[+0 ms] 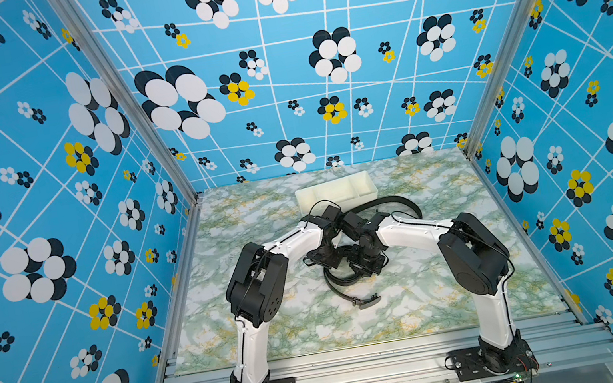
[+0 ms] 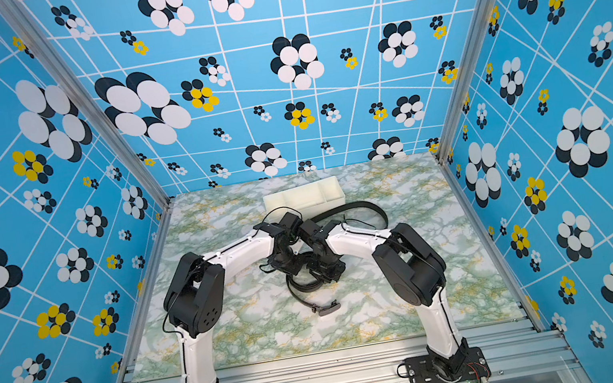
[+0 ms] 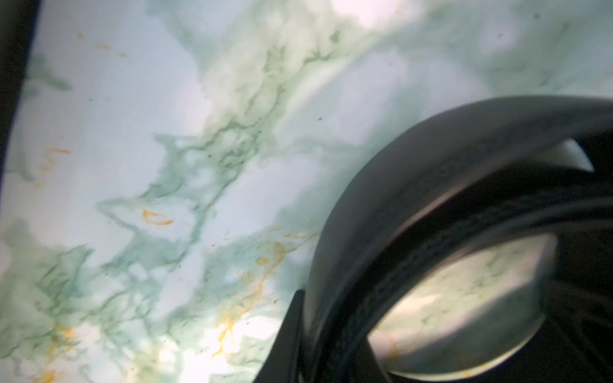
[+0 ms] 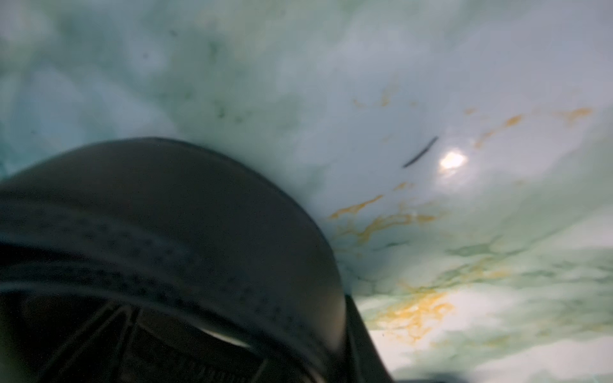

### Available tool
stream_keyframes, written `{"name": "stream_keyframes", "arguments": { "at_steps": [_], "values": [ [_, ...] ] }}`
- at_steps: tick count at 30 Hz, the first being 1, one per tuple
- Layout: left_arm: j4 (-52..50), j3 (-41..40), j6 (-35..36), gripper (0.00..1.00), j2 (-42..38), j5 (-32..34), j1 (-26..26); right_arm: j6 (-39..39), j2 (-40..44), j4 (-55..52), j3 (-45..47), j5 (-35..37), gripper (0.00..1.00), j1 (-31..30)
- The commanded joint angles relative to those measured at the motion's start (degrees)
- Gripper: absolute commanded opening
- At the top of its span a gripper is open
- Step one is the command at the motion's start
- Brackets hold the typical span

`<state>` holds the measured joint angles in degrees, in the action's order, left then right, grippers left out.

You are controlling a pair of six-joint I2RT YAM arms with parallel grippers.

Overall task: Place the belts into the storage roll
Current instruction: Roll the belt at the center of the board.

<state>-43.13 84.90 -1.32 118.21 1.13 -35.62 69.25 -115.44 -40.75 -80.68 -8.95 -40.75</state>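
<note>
Blue flower-print walls, green marble tabletop in both top views; left gripper and right gripper huddle over a coiled belt, storage roll beyond them, another belt curving between. Left wrist: coiled belt looms close, blurry. Right wrist: coiled belt close, blurry too. Left jaws seem clamped on a belt; can't tell if the right pair is clamped.
</note>
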Motion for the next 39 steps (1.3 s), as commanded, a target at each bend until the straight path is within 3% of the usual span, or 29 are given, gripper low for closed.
{"name": "stream_keyframes", "arguments": {
  "at_steps": [1, 8, 13, 17, 20, 26, 29, 35, 37, 39],
  "values": [
    [-3.32, -2.24, 0.95, 0.07, -0.26, 5.69, -0.99, -4.43, 2.43, 4.64, 2.69, -0.08, 0.42, -1.15],
    [-2.9, -2.29, 1.29, 0.06, -0.29, 5.96, -1.03, -18.21, 13.11, 3.19, 3.75, 5.58, 0.64, -1.6],
    [-2.83, -2.77, 2.28, 0.06, -0.53, 6.51, -1.04, -44.55, 16.07, 1.52, 0.57, 4.14, 0.65, -5.8],
    [-2.64, -2.9, 2.46, 0.06, -0.53, 6.22, -1.05, -66.28, 21.65, 8.49, 8.29, 4.61, 0.65, -10.35],
    [-2.61, -3.16, 2.55, 0.06, -0.77, 6.08, -1.03, -75.96, 22.91, 10.43, 11.54, 4.05, 0.64, -11.09],
    [-2.15, -4.42, 2.61, 0.06, -1.35, 5.51, -0.99, -87.29, 25.56, 21.53, 18.93, 6.33, 0.62, -12.56],
    [-0.98, -5.95, 2.55, 0.06, -2.33, 3.57, -0.62, -88.29, 27.21, 26.66, 22.51, 8.03, 0.62, -12.59],
    [-0.35, -7.46, 3.13, 0.06, -2.9, 0.42, 0.29, -77.0, 36.48, 39.69, 34.98, 16.16, 0.61, -10.43],
    [-0.45, -7.8, 3.64, 0.05, -2.98, 0.46, 0.37, -77.58, 38.65, 38.91, 35.94, 13.92, 0.61, -9.85],
    [-0.81, -8.0, 4.66, 0.05, -3.03, 1.59, 0.34, -83.55, 39.13, 33.68, 34.27, 7.0, 0.59, -10.48]
  ]
}}
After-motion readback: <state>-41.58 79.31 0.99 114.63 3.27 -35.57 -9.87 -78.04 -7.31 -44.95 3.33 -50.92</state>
